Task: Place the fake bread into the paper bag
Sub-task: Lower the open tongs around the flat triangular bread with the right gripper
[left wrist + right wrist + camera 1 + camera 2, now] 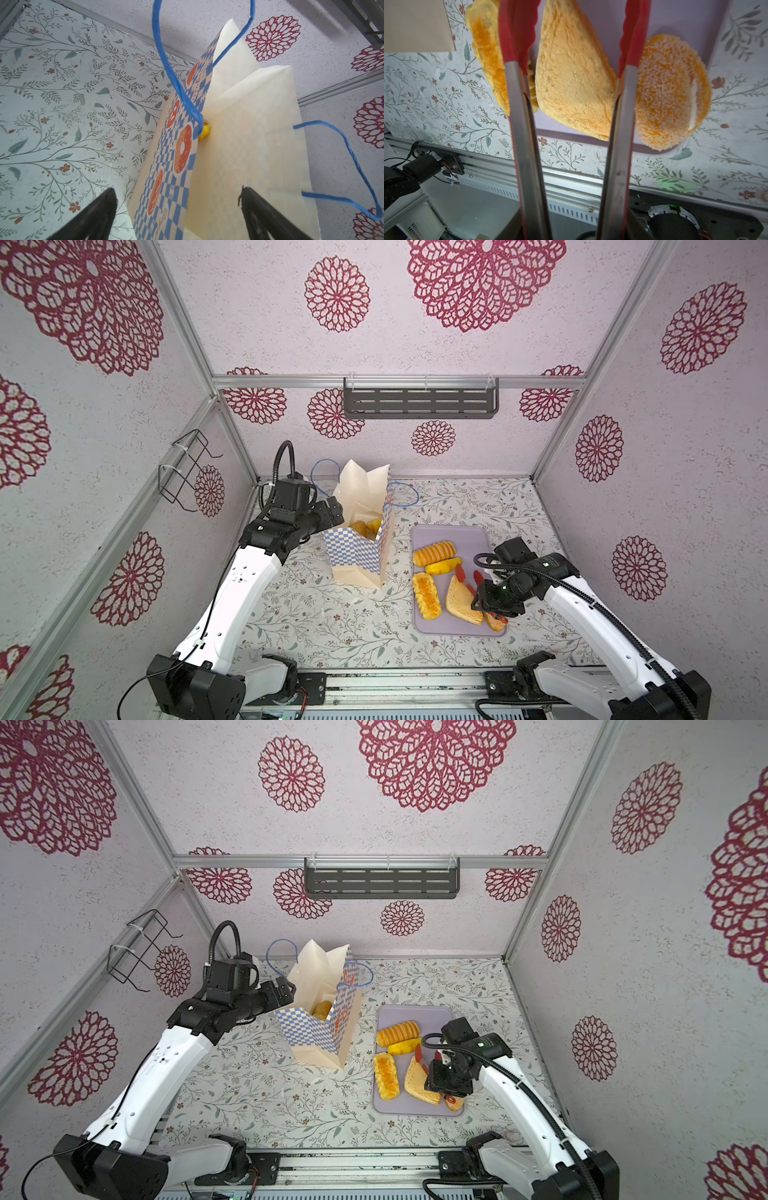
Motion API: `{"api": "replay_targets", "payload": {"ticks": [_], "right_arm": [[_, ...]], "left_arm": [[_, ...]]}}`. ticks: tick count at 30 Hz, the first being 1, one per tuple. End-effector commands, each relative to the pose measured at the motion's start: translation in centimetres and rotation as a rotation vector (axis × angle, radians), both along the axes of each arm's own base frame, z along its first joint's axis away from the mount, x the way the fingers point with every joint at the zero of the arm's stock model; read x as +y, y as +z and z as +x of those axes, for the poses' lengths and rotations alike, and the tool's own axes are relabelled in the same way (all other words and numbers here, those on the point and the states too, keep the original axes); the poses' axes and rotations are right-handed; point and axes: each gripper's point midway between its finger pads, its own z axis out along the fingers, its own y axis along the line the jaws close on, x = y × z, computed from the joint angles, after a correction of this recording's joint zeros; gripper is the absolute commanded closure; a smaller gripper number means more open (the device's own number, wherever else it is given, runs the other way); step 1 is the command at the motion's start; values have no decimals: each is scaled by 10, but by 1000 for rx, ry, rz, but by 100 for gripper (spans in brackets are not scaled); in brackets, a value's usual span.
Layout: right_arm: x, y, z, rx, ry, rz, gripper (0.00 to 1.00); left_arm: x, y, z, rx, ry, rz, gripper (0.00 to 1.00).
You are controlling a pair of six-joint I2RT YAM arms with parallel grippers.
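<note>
Straddling the toast slice are the red tongs, one red tip on either side and not yet pinching it. The right gripper is about half open on the tong handles, which looks like the way to lift flat bread off the lilac tray.

At 9 o'clock from the tray stands the paper bag, upright on the counter with its mouth agape. The left gripper sits at the bag's 9 o'clock rim, released and spread wide, with the bag wall between its fingers. I'd say it's there to steady the opening, though I can't tell whether it touches the paper.

Now the fake bread count! Five pieces are on the tray:
- a ribbed roll and a yellow roll, both toward 10 o'clock
- a ribbed loaf at 8 o'clock
- the toast slice at 6 o'clock
- a crumbed bun at the 5 o'clock corner

At least two golden pieces show inside the bag. There are two blue cord handles, one pair of tongs, one tray and one bag.
</note>
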Motion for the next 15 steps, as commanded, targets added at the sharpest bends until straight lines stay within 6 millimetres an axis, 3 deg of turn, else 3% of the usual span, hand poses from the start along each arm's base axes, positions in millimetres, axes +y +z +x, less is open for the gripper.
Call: {"api": "replay_targets", "payload": {"ticks": [1,15], "right_arm": [[8,7,3,-18,53,12,49],[14,-3,12,24,144,-85,49]], "left_arm": [[1,5,1,-29,-6,-15,3],[3,-1,-3,-28,-5,-47,3]]}}
